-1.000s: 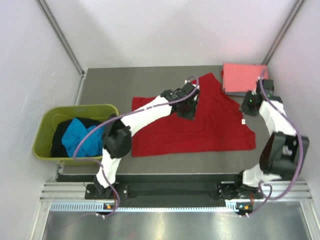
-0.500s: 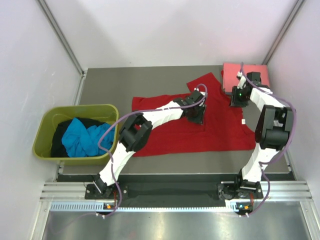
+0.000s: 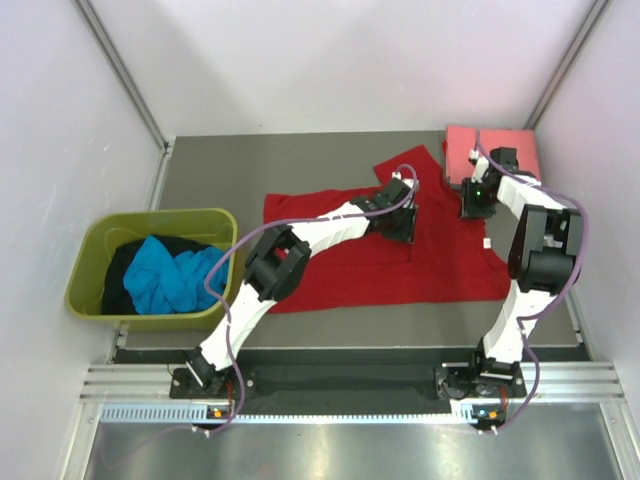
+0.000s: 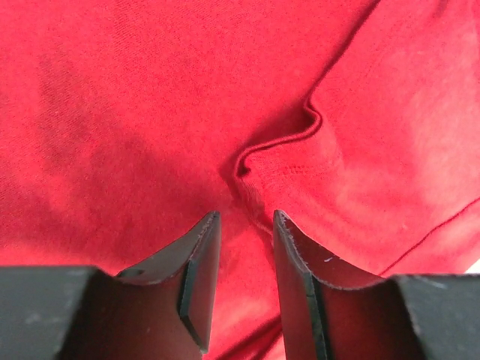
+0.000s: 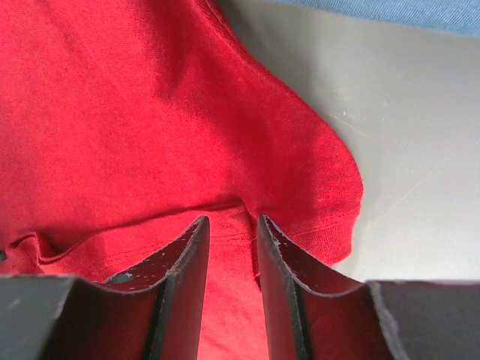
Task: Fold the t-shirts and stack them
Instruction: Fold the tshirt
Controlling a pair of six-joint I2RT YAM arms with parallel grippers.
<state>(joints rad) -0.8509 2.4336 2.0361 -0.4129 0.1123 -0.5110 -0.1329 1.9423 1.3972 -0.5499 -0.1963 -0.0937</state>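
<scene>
A bright red t-shirt lies spread on the grey table. My left gripper is down on its upper middle. In the left wrist view, the jaws stand narrowly apart with red cloth bunched between them, and a puckered hem fold runs into the gap. My right gripper is at the shirt's back right sleeve, its jaws likewise close together on the red hem. A folded salmon-pink shirt lies at the back right corner. Turquoise and black shirts sit in the tub.
The olive-green tub stands at the table's left edge. Bare grey table shows beside the sleeve, and a strip of blue cloth lies at the top of the right wrist view. White walls close in both sides.
The right arm came down and a little to the left onto the shirt's back right sleeve. The left gripper came down and a little to the right onto the shirt's upper part.
</scene>
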